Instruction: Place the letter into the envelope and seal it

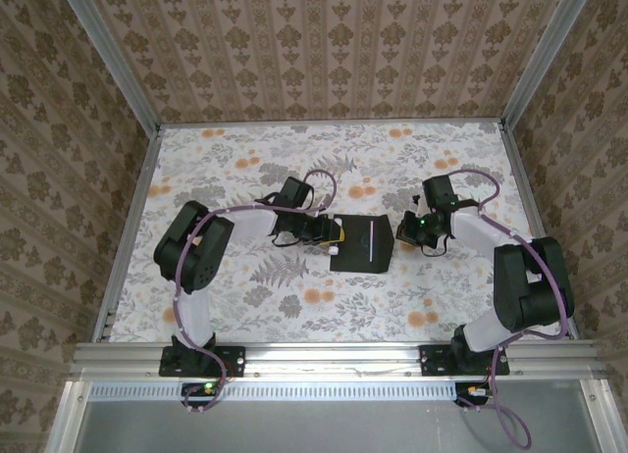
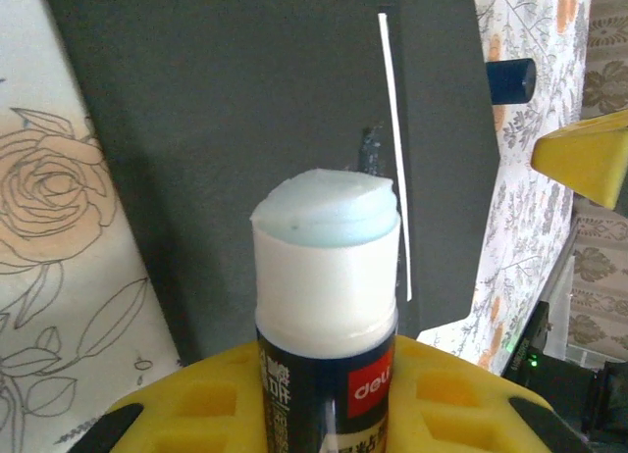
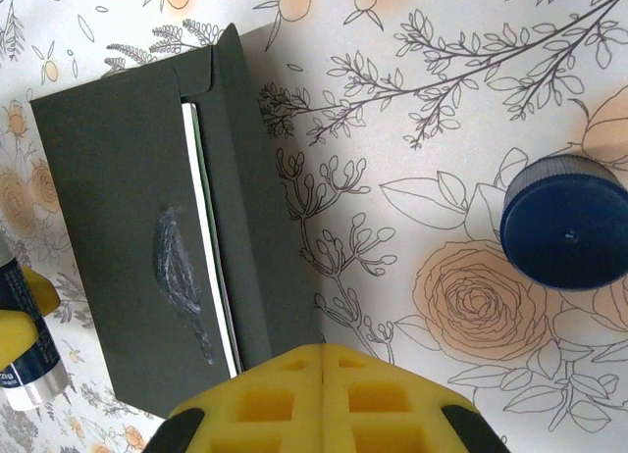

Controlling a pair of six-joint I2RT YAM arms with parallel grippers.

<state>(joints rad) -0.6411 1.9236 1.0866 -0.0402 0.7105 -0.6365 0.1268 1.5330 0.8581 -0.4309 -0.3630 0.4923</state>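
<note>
The black envelope (image 1: pixel 361 243) lies flat on the floral table between my two grippers. The letter (image 3: pixel 210 247) is inside it; just a thin white green-edged strip shows along the open flap (image 3: pixel 265 218). A shiny glue smear (image 3: pixel 179 262) marks the envelope's body beside that strip. My left gripper (image 1: pixel 332 235) is shut on an uncapped glue stick (image 2: pixel 326 276), whose pale blue tip hovers over the envelope (image 2: pixel 235 120). My right gripper (image 3: pixel 322 353) is shut with nothing in it, its yellow pads pressed together at the flap's edge on the envelope's right side (image 1: pixel 400 229).
The glue stick's dark blue cap (image 3: pixel 564 223) lies on the tablecloth just right of the envelope. Patterned walls with metal rails (image 1: pixel 128 227) enclose the table. Open tablecloth stretches behind and in front of the envelope.
</note>
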